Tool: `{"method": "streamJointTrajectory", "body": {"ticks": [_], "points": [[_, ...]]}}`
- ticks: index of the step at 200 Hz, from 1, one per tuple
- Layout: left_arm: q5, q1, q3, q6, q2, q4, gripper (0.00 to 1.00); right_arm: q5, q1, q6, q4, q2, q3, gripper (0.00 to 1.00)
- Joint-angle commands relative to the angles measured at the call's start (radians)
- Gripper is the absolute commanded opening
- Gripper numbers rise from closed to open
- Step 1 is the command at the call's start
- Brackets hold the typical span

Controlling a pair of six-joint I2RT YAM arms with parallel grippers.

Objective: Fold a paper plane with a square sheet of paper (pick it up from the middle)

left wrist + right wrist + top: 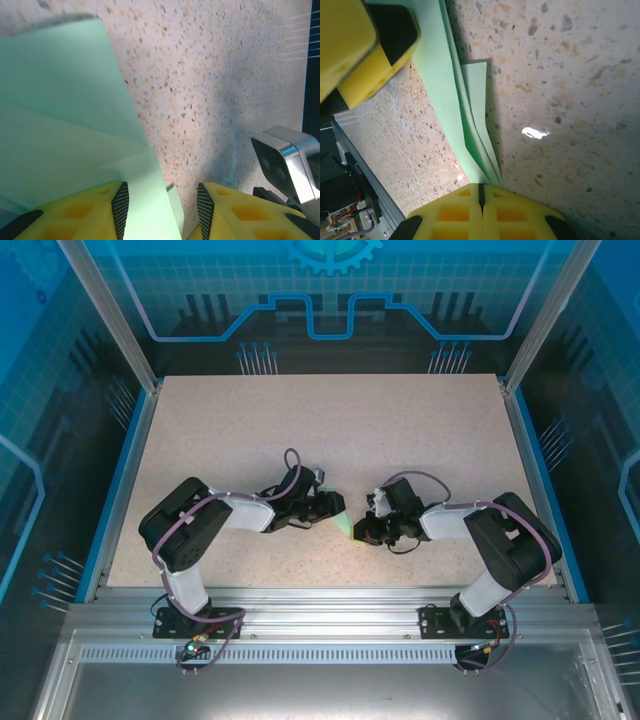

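- Found creased pale mint-green paper sheet [343,523] flat at mid-frame of the top view, between both grippers.
- Saw left gripper [162,200] with yellow jaws parted, straddling the sheet's edge.
- Saw right gripper [480,197] pinched closed on the sheet's folded end.

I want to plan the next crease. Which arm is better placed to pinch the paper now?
Left, probably. The left tool is open with the folded paper between its jaws, still opening. The right tool is shut on the paper's end, holding it.
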Motion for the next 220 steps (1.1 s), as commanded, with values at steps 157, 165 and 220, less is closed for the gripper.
{"method": "streamJointTrajectory", "body": {"ticks": [157,165,220], "points": [[0.118,0.241,0.092,0.209,0.053,-0.095,0.48,0.083,-0.026,-0.044,-0.174,0.05,-0.042,0.04],[0.118,0.246,0.1,0.219,0.036,-0.116,0.48,0.081,-0.025,-0.044,-0.177,0.05,-0.037,0.04],[0.08,0.254,0.114,0.227,-0.107,-0.228,0.52,0.072,-0.026,-0.043,-0.171,0.058,-0.016,0.04]]}}
